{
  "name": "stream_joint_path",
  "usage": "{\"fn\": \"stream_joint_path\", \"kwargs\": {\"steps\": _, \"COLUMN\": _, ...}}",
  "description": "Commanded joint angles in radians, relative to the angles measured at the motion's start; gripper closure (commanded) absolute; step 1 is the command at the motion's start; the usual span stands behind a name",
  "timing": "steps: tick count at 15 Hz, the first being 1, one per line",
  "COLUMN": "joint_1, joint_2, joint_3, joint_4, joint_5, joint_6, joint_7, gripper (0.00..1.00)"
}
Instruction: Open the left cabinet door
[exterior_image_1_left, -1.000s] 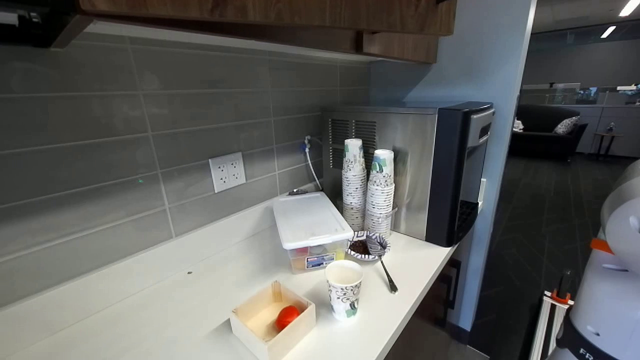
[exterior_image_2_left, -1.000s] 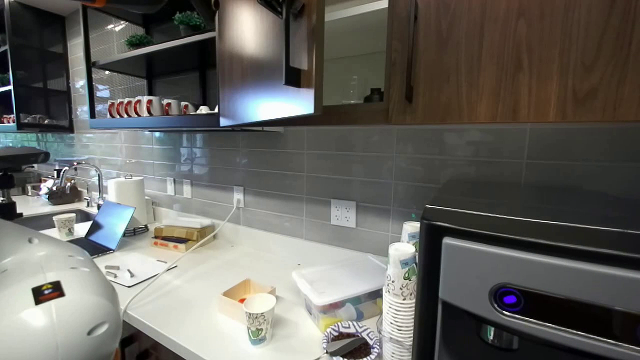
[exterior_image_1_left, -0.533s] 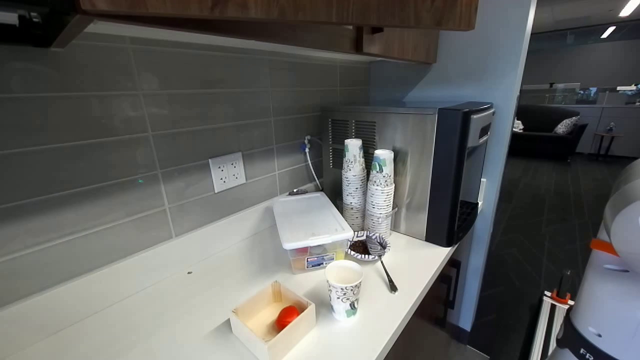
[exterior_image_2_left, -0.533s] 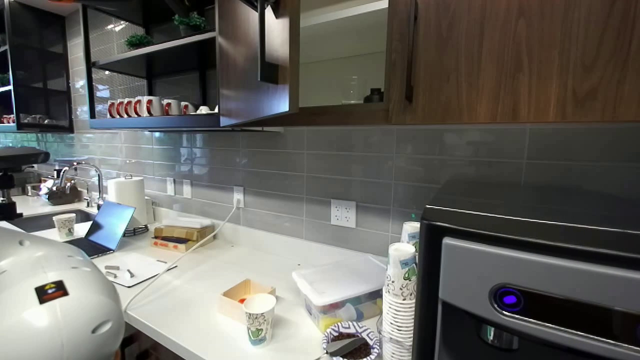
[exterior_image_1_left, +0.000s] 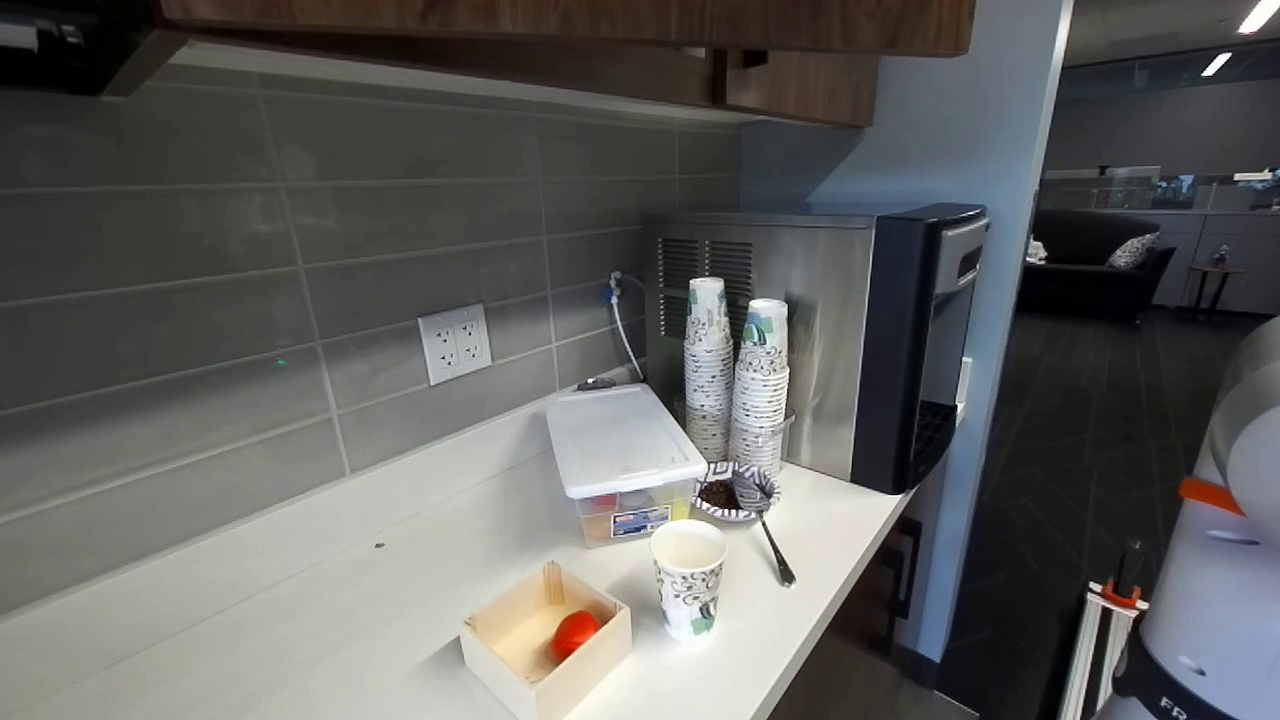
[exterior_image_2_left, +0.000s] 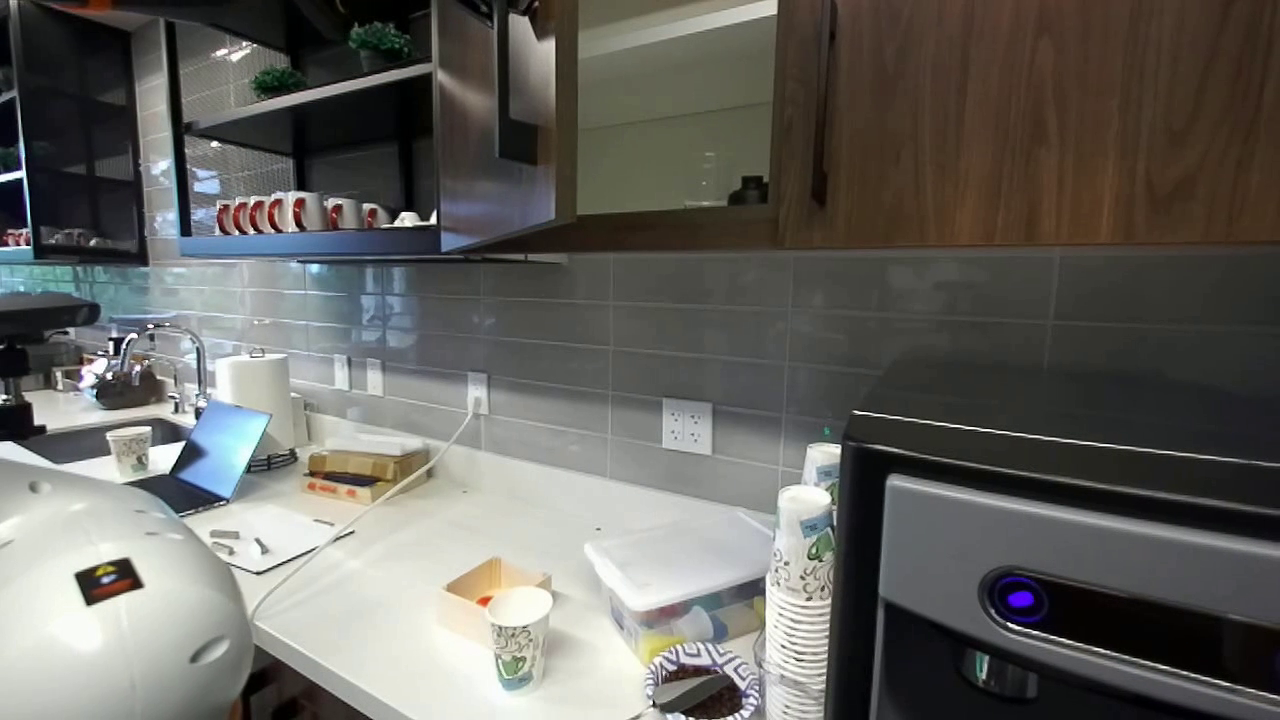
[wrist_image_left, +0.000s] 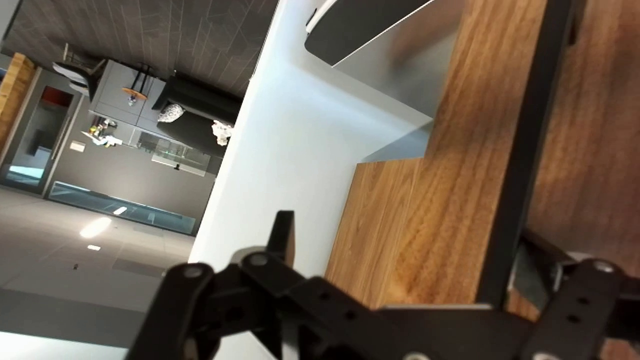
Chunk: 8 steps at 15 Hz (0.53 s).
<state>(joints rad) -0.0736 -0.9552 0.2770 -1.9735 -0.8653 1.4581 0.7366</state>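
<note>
The left cabinet door is brown wood grain with a black vertical bar handle. It stands partly open, swung out from the cabinet, and the cabinet interior shows beside it. In an exterior view, its lower edge crosses the top. In the wrist view, my gripper is open, with its fingers wide apart. The black handle and the door's edge strip run between them, the handle nearer the right finger. I cannot tell whether a finger touches the door. In both exterior views the gripper is mostly or wholly out of frame.
The matching right door is closed. An open shelf with mugs and plants is left of the open door. Below are an ice machine, stacked cups, a lidded bin, a wooden box and a paper cup.
The left door has swung further open, its free edge and handle moving left in one exterior picture and right in another. The cabinet opening is wider. The arm has shifted slightly with it.
</note>
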Motion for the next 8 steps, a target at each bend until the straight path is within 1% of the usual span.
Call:
{"fn": "stream_joint_path", "kwargs": {"steps": 1, "joint_1": 0.044, "joint_2": -0.02, "joint_3": 0.024, "joint_4": -0.026, "joint_5": 0.01, "joint_6": -0.031, "joint_7": -0.01, "gripper": 0.0}}
{"fn": "stream_joint_path", "kwargs": {"steps": 5, "joint_1": 0.072, "joint_2": -0.017, "joint_3": 0.045, "joint_4": -0.037, "joint_5": 0.006, "joint_6": -0.044, "joint_7": -0.011, "gripper": 0.0}}
{"fn": "stream_joint_path", "kwargs": {"steps": 8, "joint_1": 0.085, "joint_2": -0.017, "joint_3": 0.045, "joint_4": -0.041, "joint_5": 0.004, "joint_6": -0.051, "joint_7": -0.011, "gripper": 0.0}}
